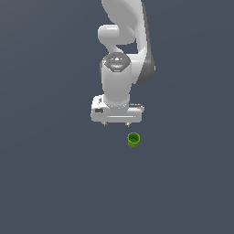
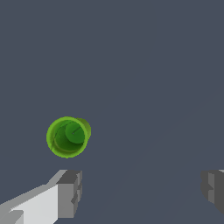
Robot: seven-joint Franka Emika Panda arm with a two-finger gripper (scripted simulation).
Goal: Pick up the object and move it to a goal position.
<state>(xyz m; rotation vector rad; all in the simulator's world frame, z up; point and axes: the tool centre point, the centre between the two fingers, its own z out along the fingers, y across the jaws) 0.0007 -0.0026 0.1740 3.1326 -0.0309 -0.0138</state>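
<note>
The object [image 1: 133,140] is a small bright green cup-like cylinder standing upright on the dark grey floor. The wrist view looks down into the object [image 2: 68,136] and shows its darker inside. My gripper [image 1: 117,123] hangs from the white arm just beyond the cup and slightly toward the exterior view's left. In the wrist view my gripper [image 2: 142,188] is open, its two grey fingertips [image 2: 70,192] set far apart with only floor between them. The cup sits outside the gap, near one fingertip, apart from it.
A plain dark grey floor [image 1: 55,183] spreads all around. The white arm [image 1: 123,41] rises behind the gripper toward the exterior view's top. No goal marker shows.
</note>
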